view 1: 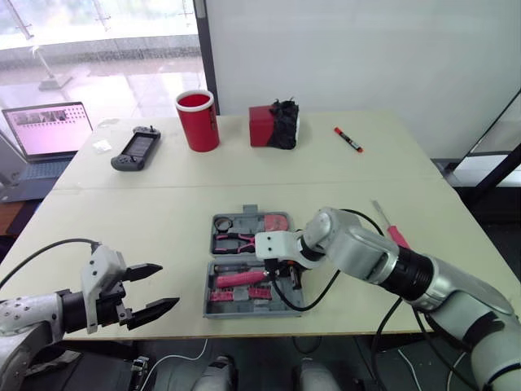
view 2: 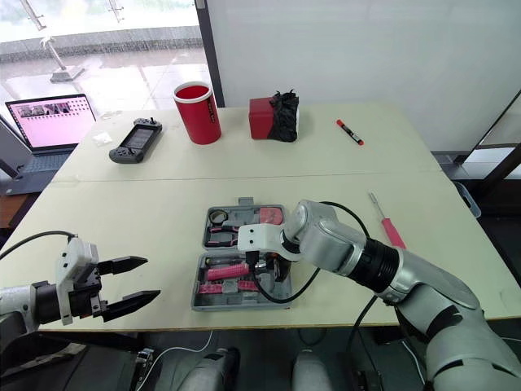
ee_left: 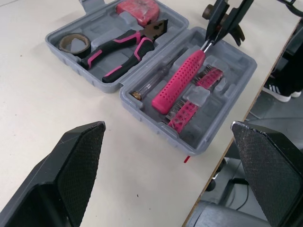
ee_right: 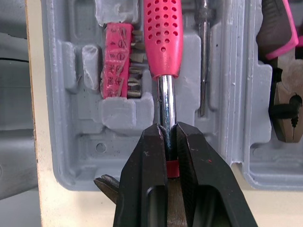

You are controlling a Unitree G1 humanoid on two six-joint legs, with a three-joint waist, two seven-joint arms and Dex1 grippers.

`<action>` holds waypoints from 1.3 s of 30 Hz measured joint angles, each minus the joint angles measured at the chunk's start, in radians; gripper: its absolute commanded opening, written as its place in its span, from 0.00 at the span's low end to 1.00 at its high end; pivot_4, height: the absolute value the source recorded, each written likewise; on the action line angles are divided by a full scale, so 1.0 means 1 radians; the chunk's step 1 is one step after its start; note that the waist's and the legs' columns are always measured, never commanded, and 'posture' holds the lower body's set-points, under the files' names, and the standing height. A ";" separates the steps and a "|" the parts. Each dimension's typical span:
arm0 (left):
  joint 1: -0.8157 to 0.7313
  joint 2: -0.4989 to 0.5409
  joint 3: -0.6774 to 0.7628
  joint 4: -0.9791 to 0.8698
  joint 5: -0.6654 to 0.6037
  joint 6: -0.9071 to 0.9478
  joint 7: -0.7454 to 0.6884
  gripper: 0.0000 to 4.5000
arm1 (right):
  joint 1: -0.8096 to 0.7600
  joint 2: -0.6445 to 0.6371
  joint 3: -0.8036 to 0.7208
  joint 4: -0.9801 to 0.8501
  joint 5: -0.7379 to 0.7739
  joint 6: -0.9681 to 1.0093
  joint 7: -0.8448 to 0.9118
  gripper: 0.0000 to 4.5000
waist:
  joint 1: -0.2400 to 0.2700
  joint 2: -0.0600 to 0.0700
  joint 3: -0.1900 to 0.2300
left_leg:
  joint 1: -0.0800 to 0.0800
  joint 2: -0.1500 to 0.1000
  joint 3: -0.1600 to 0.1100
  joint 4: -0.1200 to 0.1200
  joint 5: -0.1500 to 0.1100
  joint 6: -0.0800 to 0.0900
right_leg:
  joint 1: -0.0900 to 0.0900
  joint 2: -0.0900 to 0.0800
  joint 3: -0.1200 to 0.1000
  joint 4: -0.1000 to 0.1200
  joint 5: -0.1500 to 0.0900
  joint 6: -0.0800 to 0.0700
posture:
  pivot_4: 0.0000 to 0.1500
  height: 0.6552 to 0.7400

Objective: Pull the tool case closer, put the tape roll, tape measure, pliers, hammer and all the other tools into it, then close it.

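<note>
The grey tool case (view 1: 208, 306) lies open at the table's front centre. Its far half holds the tape roll (ee_left: 75, 42), the pink-and-black pliers (ee_left: 123, 47) and the red tape measure (ee_left: 137, 8). The hammer (ee_right: 163, 33), with a pink handle, lies across the near half beside pink bit holders (ee_right: 118, 61). My right gripper (ee_right: 166, 130) is shut on the hammer's steel shaft close to the head. My left gripper (view 1: 169, 285) hangs open at the front left, apart from the case, with nothing between its fingers.
A pink-handled screwdriver (view 1: 391, 226) lies on the table right of the case. Along the back stand a red cup (view 1: 198, 120), a red box (view 1: 264, 126), a game controller (view 1: 136, 148) and a red marker (view 1: 348, 139). A laptop (view 1: 49, 130) sits far left.
</note>
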 measured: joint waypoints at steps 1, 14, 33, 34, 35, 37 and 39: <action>0.012 0.000 0.000 0.000 0.000 -0.002 -0.002 1.00 | 0.000 0.012 0.000 0.011 0.000 0.002 -0.003 0.01 | 0.000 0.000 0.000 | 0.000 0.000 0.000 0.000 0.000 0.000 | 0.000 0.000 0.000 0.000 0.000 0.000 | 1.00 1.00; 0.067 0.000 0.002 0.055 0.017 -0.074 -0.063 1.00 | 0.001 0.072 0.000 0.048 0.000 0.037 -0.025 0.01 | 0.001 0.000 0.000 | 0.000 0.000 0.000 0.000 0.000 0.000 | -0.001 0.001 0.000 0.000 0.000 0.000 | 1.00 1.00; 0.017 -0.001 -0.016 0.118 0.037 -0.096 -0.086 1.00 | 0.225 0.036 -0.364 -0.167 0.161 -0.056 -0.091 0.50 | 0.003 -0.001 0.000 | 0.000 0.000 0.000 -0.001 0.000 0.000 | 0.001 0.000 0.000 0.000 0.000 0.000 | 1.00 1.00; 0.008 -0.003 -0.021 0.122 0.037 -0.096 -0.087 1.00 | 0.270 0.065 -0.413 -0.154 0.175 -0.109 -0.116 0.45 | 0.003 -0.001 0.000 | 0.000 0.000 0.000 -0.001 0.000 0.000 | 0.001 0.000 0.000 0.000 0.000 0.000 | 1.00 1.00; -0.001 -0.005 -0.025 0.125 0.037 -0.096 -0.087 1.00 | 0.303 0.094 -0.445 -0.134 0.188 -0.154 -0.136 0.39 | 0.003 0.000 0.000 | 0.000 0.000 0.000 -0.001 0.000 0.000 | 0.001 0.000 0.000 0.000 0.000 0.000 | 1.00 1.00; -0.020 -0.006 -0.039 0.130 0.039 -0.096 -0.088 1.00 | 0.327 0.116 -0.450 -0.078 0.182 -0.232 -0.167 0.22 | 0.001 0.000 0.000 | 0.000 0.000 0.000 0.000 0.000 0.000 | 0.001 0.000 0.000 0.000 0.000 0.000 | 1.00 1.00; -0.036 -0.006 -0.059 0.143 0.041 -0.096 -0.091 1.00 | 0.336 0.121 -0.435 -0.010 0.144 -0.333 -0.191 0.01 | 0.002 0.000 0.000 | 0.001 0.000 0.000 0.000 0.000 0.000 | 0.001 0.000 0.000 0.000 0.000 0.000 | 1.00 1.00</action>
